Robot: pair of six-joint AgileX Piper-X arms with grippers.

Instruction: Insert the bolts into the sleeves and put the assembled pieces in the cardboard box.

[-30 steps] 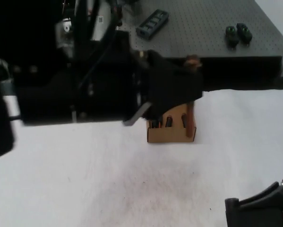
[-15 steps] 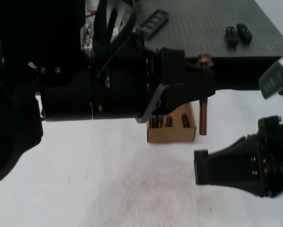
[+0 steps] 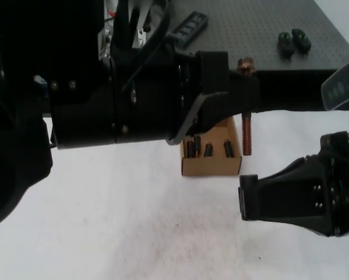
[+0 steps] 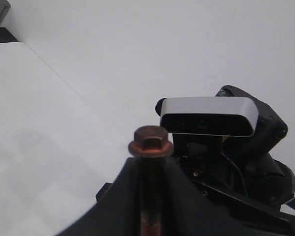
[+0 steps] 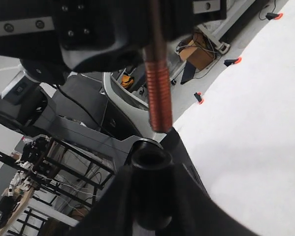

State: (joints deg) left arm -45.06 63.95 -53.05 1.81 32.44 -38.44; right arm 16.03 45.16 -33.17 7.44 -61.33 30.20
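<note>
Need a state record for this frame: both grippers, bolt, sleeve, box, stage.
left gripper: shut on bolt, head up, threaded shaft hanging down
right gripper: shut on sleeve, open mouth turned toward the bolt
bolt vs sleeve: threaded tip just short of the sleeve mouth, not yet in
cardboard box: on white cloth, several dark pieces inside
stage: insertion pending, left gripper over part of the box in the high view
</note>
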